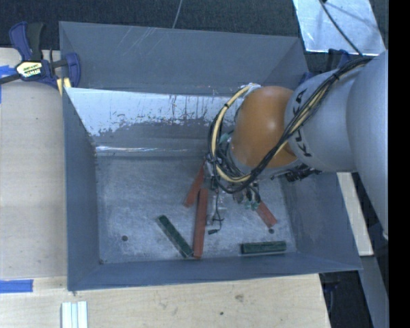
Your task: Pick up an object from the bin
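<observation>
End effector [216, 214] low in the grey metal bin [80, 203], beside a long reddish-brown flat stick [199, 228].

The rounded orange wrist cover [260, 125] and its yellow and black cables [222, 125] hide the end effector's upper part, and I cannot tell whether it is wide or narrow, or whether it touches the stick. That stick lies nearly upright in the view at the middle of the bin floor, its lower end against a dark green flat bar [173, 236] lying slantwise. A shorter reddish-brown stick [193, 187] leans just above it. Another reddish-brown piece [266, 214] shows to the right, its top hidden under the wrist. A second dark green bar [263, 248] lies flat near the front wall. Black lettering on the arm's grey shell [342, 121] is crossed by cables and cannot be read.
</observation>
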Tool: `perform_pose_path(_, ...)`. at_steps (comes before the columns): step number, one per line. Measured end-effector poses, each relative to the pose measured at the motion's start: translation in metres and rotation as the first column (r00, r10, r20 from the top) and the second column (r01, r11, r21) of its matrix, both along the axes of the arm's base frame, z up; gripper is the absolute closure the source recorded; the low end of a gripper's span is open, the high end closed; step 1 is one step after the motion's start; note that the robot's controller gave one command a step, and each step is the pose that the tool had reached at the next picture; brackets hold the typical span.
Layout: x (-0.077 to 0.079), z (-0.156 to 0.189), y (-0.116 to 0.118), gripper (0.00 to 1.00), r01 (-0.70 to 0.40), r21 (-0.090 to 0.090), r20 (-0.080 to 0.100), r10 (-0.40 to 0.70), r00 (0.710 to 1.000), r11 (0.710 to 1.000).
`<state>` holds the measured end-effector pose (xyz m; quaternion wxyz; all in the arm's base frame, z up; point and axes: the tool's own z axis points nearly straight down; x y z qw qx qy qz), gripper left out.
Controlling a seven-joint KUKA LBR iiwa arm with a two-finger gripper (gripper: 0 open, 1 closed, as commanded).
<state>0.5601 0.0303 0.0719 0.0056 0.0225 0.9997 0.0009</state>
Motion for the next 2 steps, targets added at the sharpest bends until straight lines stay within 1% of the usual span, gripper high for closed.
perform_pose_path(1, -0.036, 0.000, 0.032, 0.00, -0.004, -0.003, 0.002, 0.004, 1.000, 1.000)
perform_pose_path(2, -0.065, 0.000, 0.063, 0.00, -0.004, 0.000, -0.004, 0.004, 1.000, 1.000)
